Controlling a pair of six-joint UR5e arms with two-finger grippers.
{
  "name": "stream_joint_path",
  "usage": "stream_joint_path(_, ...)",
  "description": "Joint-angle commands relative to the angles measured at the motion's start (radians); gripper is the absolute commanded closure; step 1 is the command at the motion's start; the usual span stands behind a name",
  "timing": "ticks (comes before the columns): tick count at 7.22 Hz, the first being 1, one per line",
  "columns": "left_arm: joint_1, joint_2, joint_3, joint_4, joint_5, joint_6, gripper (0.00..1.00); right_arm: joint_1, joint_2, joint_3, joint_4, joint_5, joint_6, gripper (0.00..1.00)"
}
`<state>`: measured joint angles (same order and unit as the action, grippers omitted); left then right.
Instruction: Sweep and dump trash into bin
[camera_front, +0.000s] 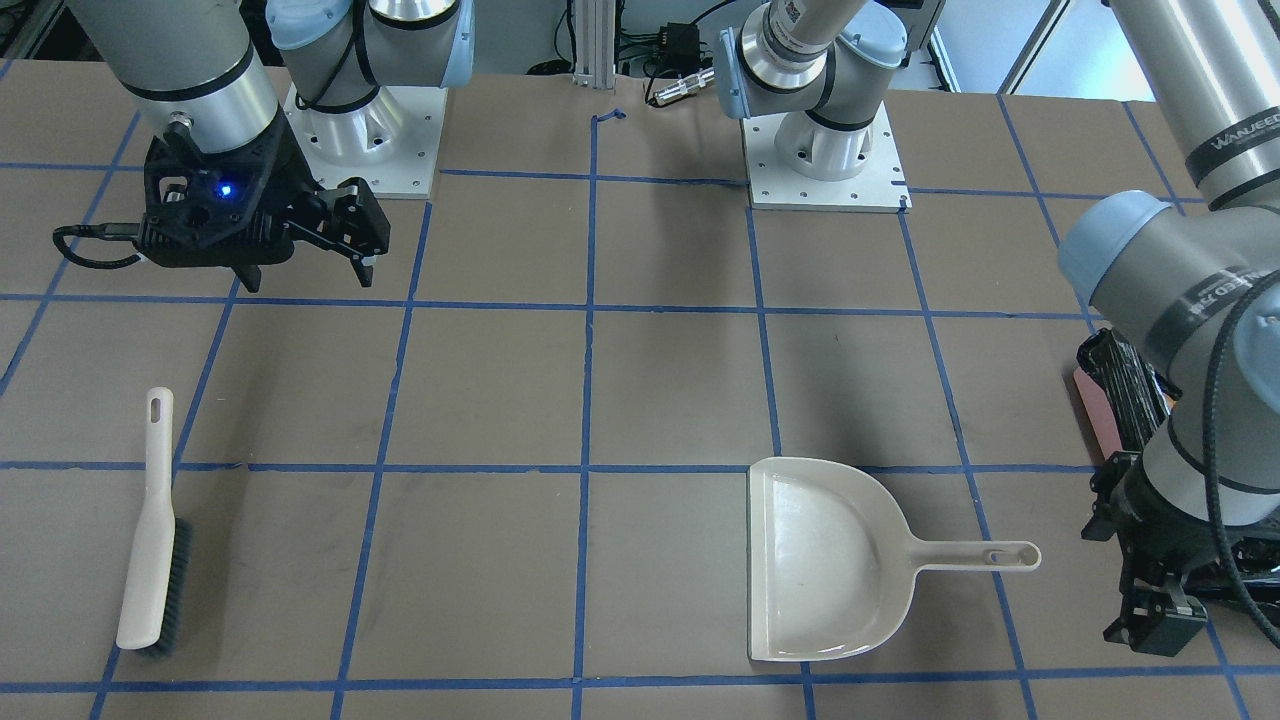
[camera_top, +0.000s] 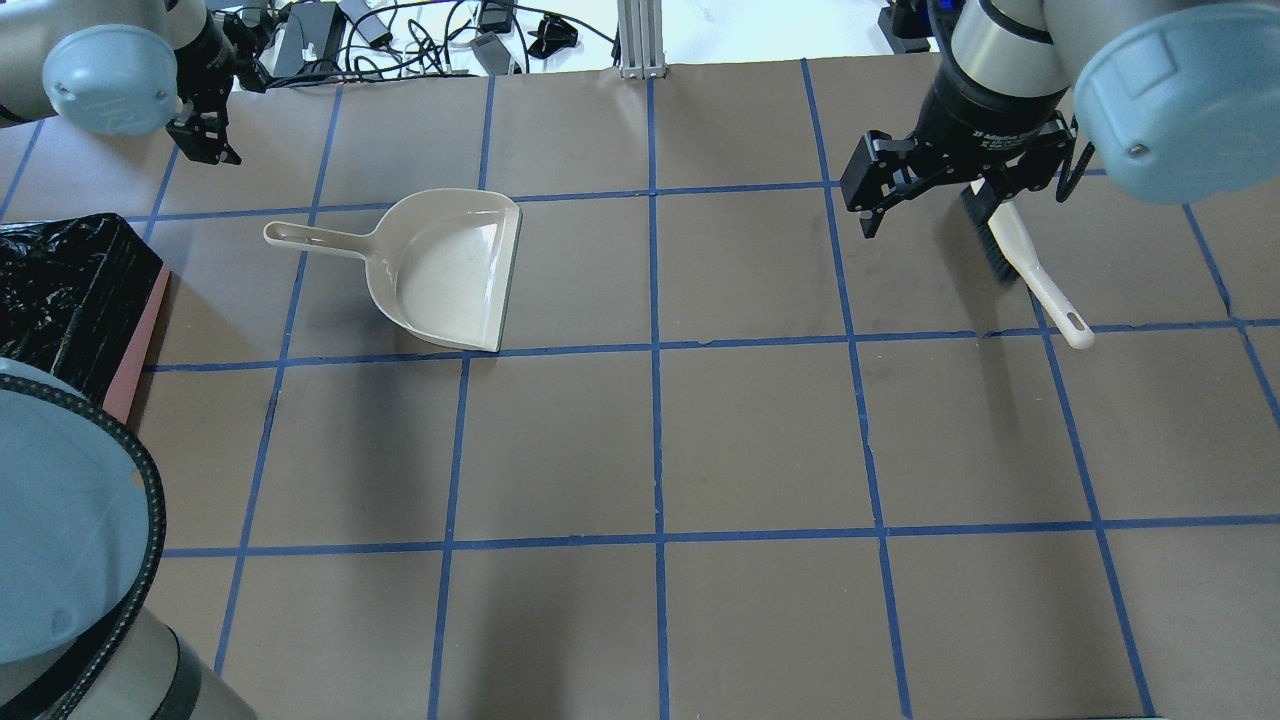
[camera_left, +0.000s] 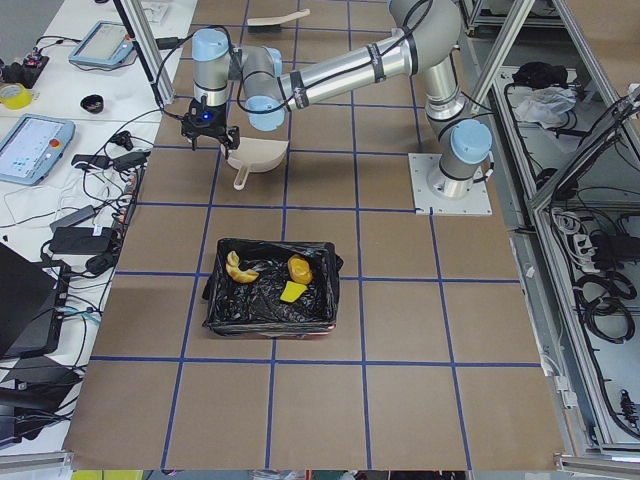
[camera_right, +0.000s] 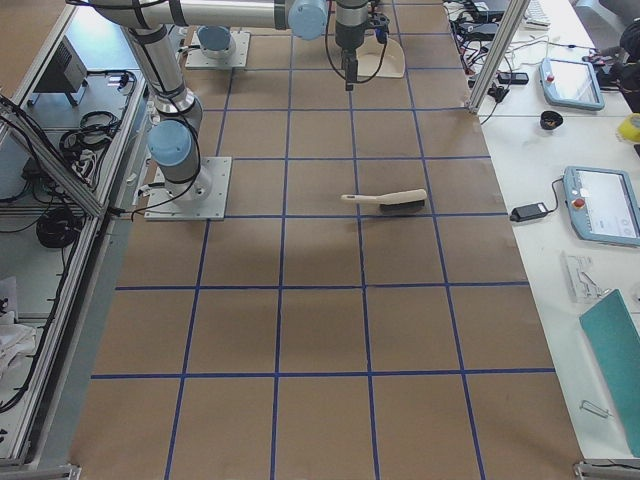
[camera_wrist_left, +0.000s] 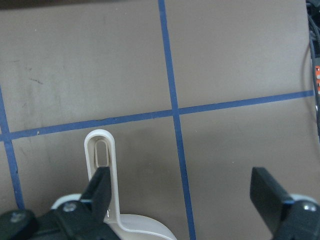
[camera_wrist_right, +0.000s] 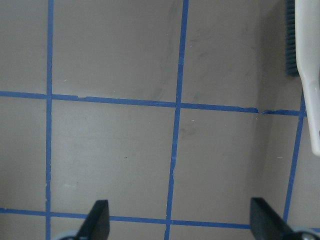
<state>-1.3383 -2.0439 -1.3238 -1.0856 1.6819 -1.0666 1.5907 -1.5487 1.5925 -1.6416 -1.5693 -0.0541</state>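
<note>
At table's left end: trash (camera_left: 291, 291), all three scraps, lies inside the bin (camera_left: 215, 300); sweep looks finished.
Left gripper (camera_wrist_left: 182, 190) hovers over the dustpan (camera_top: 450, 270) handle, fingers spread, holding nothing. Right gripper (camera_wrist_right: 180, 215) hangs beside the brush (camera_top: 1040, 280), fingers spread too. My read: only parking is left. Lift both straight up before swinging, so neither clips dustpan, brush or bin.

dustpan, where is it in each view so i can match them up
Front-facing: dustpan lower right, handle pointing right.
Overhead: dustpan upper left, handle pointing left.
Exterior left: dustpan upper left.
Exterior right: dustpan top centre.
Left wrist: its handle, bottom left.
Right wrist: not in it.
Landmark: left gripper by the handle's end.
</note>
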Motion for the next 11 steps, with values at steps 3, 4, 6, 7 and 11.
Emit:
stream_joint_path(3,-0.010,0.117,-0.009,0.016,-0.036,0.638,0.00,-0.002,-0.004,-0.002,0.002,-0.005,-0.001,0.00)
stream_joint_path(4,-0.024,0.137,-0.011,0.004,-0.082,0.737,0.00,-0.002,-0.005,-0.002,0.002,-0.005,-0.001,0.00)
stream_joint_path(6,-0.089,0.154,-0.011,-0.054,-0.077,0.922,0.00,-0.002,-0.008,-0.002,0.002,-0.003,-0.001,0.00)
stream_joint_path(7,-0.117,0.159,-0.014,-0.088,-0.080,0.956,0.00,-0.002,-0.008,-0.002,0.002,-0.003,-0.001,0.00)
stream_joint_path(11,-0.234,0.218,-0.057,-0.286,-0.084,1.142,0.00,-0.002,-0.013,0.000,0.003,-0.005,-0.001,0.00)
